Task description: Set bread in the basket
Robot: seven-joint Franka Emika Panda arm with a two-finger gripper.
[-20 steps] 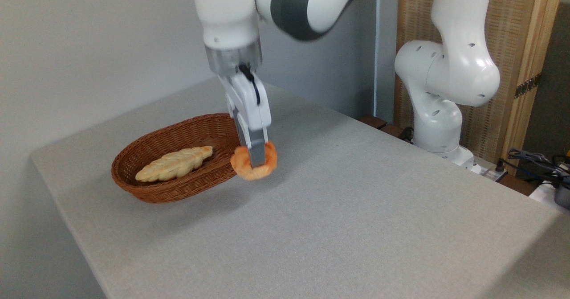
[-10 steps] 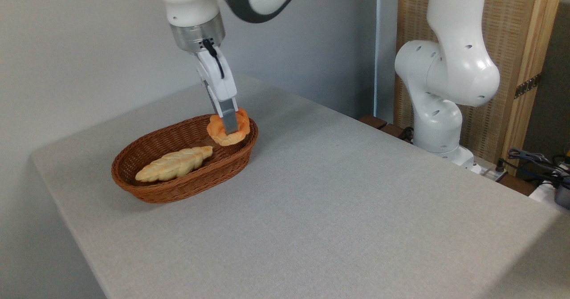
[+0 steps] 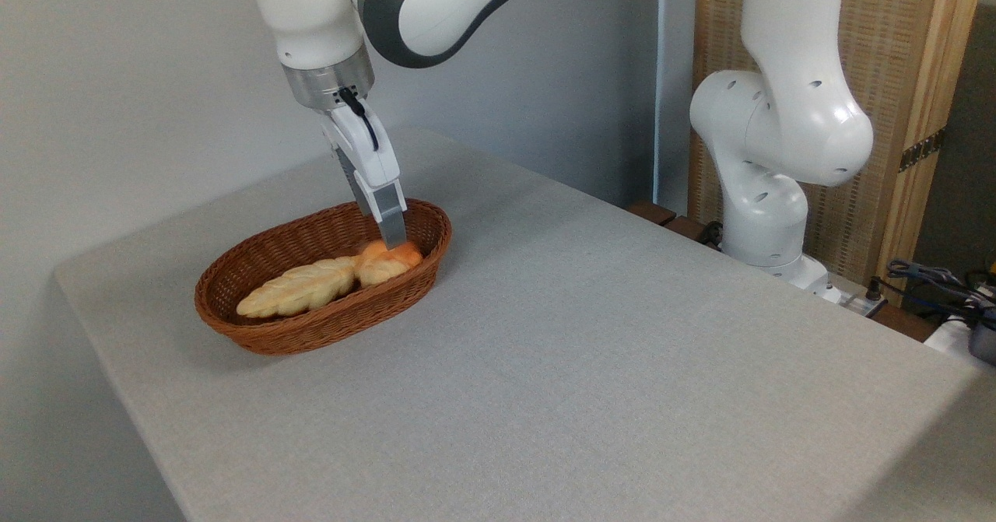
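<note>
- Since half a second ago, the small round orange-golden bun (image 3: 387,261) has dropped from rim height to the floor of the oval brown wicker basket (image 3: 296,335), at its right end.
- It touches the tip of the long pale braided loaf (image 3: 299,287).
- White two-finger gripper (image 3: 394,240) stands just over the bun; it is opening and has released it.
- Bun looks light and probably soft: pinch gently across its sides.
- Basket sits near the grey table's (image 3: 591,366) left edge.
</note>
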